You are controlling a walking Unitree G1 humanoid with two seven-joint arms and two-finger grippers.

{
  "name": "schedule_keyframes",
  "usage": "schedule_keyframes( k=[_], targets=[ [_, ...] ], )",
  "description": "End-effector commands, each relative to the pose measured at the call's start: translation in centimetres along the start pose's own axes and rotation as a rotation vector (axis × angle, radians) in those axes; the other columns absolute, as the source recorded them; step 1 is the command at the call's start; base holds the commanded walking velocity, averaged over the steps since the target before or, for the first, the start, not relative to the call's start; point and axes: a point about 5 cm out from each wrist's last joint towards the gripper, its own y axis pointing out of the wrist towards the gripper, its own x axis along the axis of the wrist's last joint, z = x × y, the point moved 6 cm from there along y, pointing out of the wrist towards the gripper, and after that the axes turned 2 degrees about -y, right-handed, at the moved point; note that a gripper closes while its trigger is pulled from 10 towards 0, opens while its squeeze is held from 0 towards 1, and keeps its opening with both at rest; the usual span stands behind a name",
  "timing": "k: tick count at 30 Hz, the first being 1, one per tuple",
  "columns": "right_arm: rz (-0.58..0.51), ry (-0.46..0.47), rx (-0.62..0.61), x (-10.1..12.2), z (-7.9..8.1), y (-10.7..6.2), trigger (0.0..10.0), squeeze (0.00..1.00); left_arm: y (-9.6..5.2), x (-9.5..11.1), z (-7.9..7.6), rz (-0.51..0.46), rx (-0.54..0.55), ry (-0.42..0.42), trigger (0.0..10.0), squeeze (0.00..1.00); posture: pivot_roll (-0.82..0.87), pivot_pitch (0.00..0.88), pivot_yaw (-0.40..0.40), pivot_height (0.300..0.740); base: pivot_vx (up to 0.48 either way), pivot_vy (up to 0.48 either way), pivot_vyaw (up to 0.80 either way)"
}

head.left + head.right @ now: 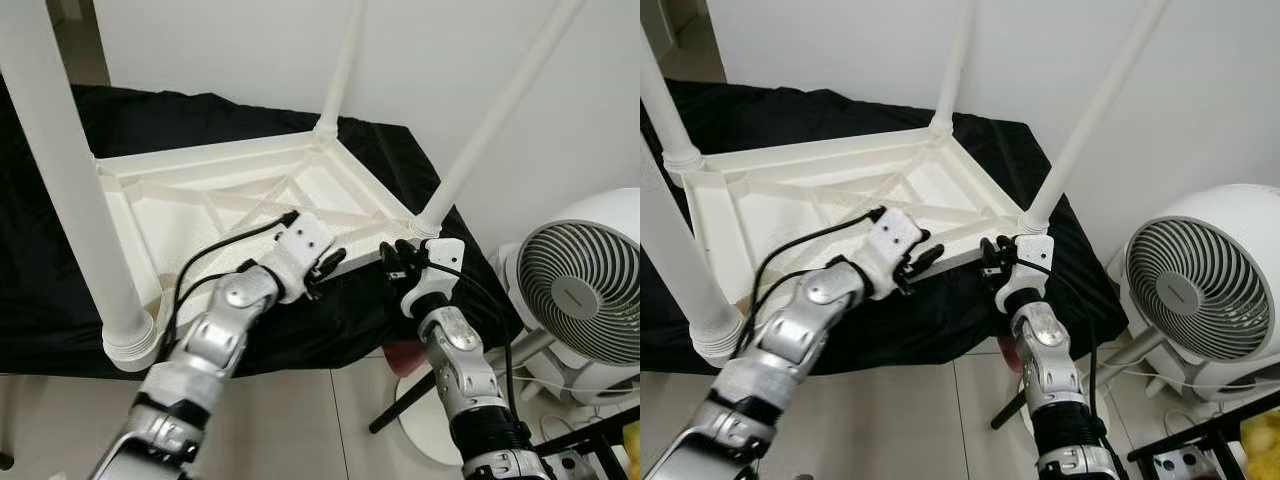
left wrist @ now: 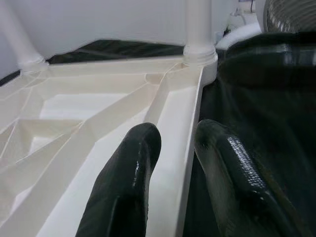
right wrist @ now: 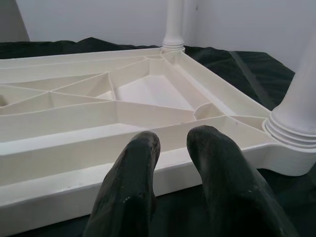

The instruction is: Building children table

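Both my end effectors, left point(image 1: 328, 266) and right point(image 1: 400, 262), sit open at the upturned children's table point(image 1: 200, 195) rim on a black-draped surface point(image 1: 60, 290); four legs point(image 1: 70, 190) look fitted, flipping remains.

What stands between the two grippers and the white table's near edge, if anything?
Nothing visible does. The left gripper already straddles the near rim of the upturned table, one finger on each side. The right gripper is at the same rim, close to the corner leg.
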Motion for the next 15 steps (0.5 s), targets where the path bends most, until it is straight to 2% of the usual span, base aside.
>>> schedule_keyframes(
  k=[1, 2, 5, 8, 10, 15],
  targets=[
    [0.023, -0.006, -0.001, -0.6, -0.3, -0.2, 10.0, 0.0, -1.1, -1.0, -0.7, 0.042, -0.05, -0.013, 10.0, 0.0, 0.03, 0.02, -0.174, 0.74, 0.0, 0.0, 0.0],
    [0.023, -0.006, -0.001, -0.6, -0.3, -0.2, 10.0, 0.0, -1.1, -1.0, -0.7, 0.042, -0.05, -0.013, 10.0, 0.0, 0.03, 0.02, -0.174, 0.74, 0.0, 0.0, 0.0],
    [0.032, -0.005, 0.015, -0.8, 0.0, -0.1, 10.0, 0.0, -3.8, -3.2, -0.5, 0.137, -0.064, 0.027, 10.0, 0.0, 0.05, 0.022, -0.185, 0.74, 0.0, 0.0, 0.0],
    [0.034, -0.004, 0.021, -0.8, 0.1, 0.0, 10.0, 0.0, -4.4, -3.8, -0.3, 0.158, -0.062, 0.044, 10.0, 0.0, 0.05, 0.022, -0.185, 0.74, 0.0, 0.0, 0.0],
    [0.036, -0.004, 0.033, -0.8, 0.4, 0.1, 10.0, 0.0, -5.6, -4.8, 0.0, 0.202, -0.059, 0.066, 10.0, 0.0, 0.06, 0.022, -0.194, 0.74, 0.0, 0.0, 0.0],
    [0.036, -0.003, 0.042, -0.8, 0.6, 0.3, 10.0, 0.0, -6.2, -5.3, 0.6, 0.238, -0.027, 0.041, 10.0, 0.0, 0.06, 0.023, -0.194, 0.74, 0.0, 0.0, 0.0]
  ],
)
